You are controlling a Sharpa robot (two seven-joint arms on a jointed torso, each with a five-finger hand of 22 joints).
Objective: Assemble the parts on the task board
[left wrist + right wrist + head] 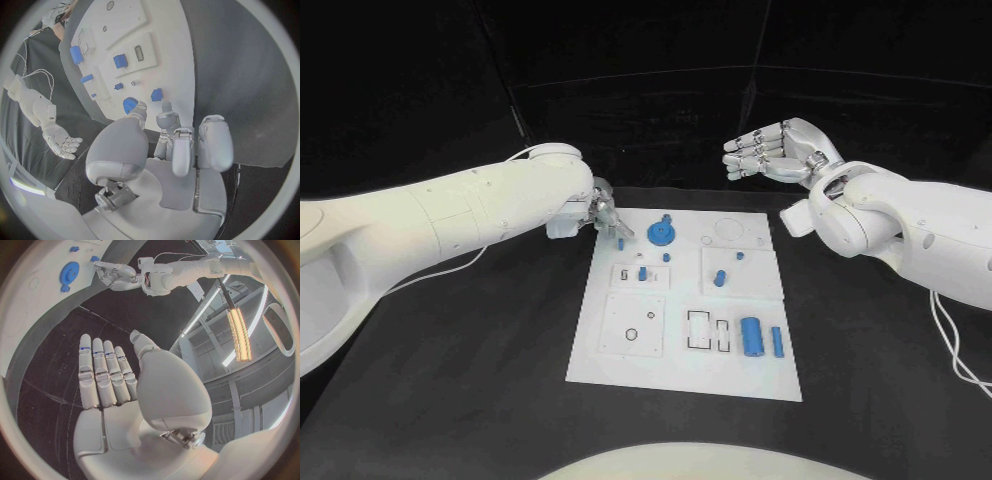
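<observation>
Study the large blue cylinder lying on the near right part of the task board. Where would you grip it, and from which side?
Grip the large blue cylinder around its middle, coming straight down from above. It lies flat on the task board, its long axis running away from the robot, so fingers can close across its curved sides. A narrower blue piece lies beside it, leaving little room there.

The head camera looks steeply down on the task board (687, 300). Each wrist camera sits close behind its own hand; all three views share the board's blue gear (661, 234) (129, 104) (69, 273).
</observation>
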